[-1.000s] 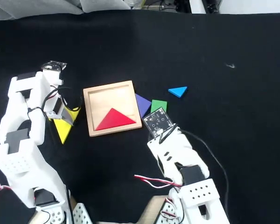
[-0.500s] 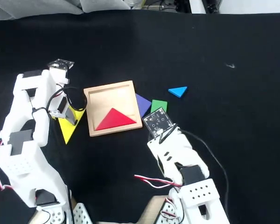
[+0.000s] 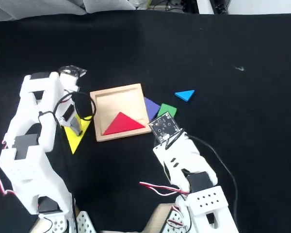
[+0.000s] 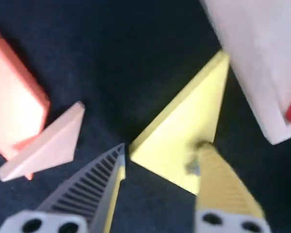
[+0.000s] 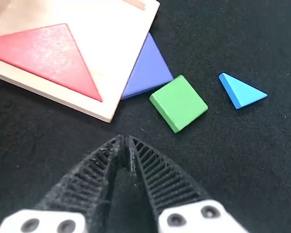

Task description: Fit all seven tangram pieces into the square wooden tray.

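Just beside tray (image 3: 112,103) edge: yellow tri (image 3: 75,140)

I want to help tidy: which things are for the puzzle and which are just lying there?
Puzzle: square wooden tray, red triangle, yellow triangle, purple triangle, green square, small blue triangle, orange piece, pale triangle.
Lying about: grey cloth, white speck.

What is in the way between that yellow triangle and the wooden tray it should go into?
Nothing visible. The yellow triangle lies right beside the wooden tray; only the tray's raised rim separates them. A red triangle already lies inside.
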You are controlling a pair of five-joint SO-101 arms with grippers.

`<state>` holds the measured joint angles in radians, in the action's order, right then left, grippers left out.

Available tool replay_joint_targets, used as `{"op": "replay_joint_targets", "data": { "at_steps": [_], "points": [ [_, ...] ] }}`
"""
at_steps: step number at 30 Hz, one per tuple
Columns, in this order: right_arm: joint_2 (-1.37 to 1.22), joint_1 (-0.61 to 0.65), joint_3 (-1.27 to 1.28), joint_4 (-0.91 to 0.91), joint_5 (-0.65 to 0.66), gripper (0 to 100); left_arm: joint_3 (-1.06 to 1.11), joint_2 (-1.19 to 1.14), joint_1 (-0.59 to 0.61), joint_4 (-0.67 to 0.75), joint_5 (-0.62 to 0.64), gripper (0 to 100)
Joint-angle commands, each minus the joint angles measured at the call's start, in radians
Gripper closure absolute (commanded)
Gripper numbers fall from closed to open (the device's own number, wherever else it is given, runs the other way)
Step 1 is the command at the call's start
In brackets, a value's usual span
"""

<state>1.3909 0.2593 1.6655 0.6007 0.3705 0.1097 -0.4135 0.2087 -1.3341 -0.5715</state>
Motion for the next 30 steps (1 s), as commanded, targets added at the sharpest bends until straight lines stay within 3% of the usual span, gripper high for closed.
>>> {"op": "replay_joint_targets", "data": {
  "at_steps": [1, 9, 17, 23, 30],
  "points": [
    [0.019, -0.005, -0.007, -0.005, 0.009, 98.6, 0.015, 0.006, -0.07, -0.017, -0.014, 88],
    [0.019, -0.005, -0.007, -0.005, 0.009, 98.6, 0.01, 0.028, -0.101, -0.101, -0.012, 92],
    [0.019, -0.006, -0.007, -0.005, 0.009, 98.6, 0.054, 0.255, -0.085, -0.118, -0.021, 91],
    [0.019, -0.006, -0.007, -0.005, 0.009, 98.6, 0.081, 0.252, -0.001, -0.026, -0.072, 72],
    [0.019, -0.006, -0.007, -0.005, 0.009, 98.6, 0.081, 0.107, 0.01, 0.075, -0.028, 73]
  ]
}}
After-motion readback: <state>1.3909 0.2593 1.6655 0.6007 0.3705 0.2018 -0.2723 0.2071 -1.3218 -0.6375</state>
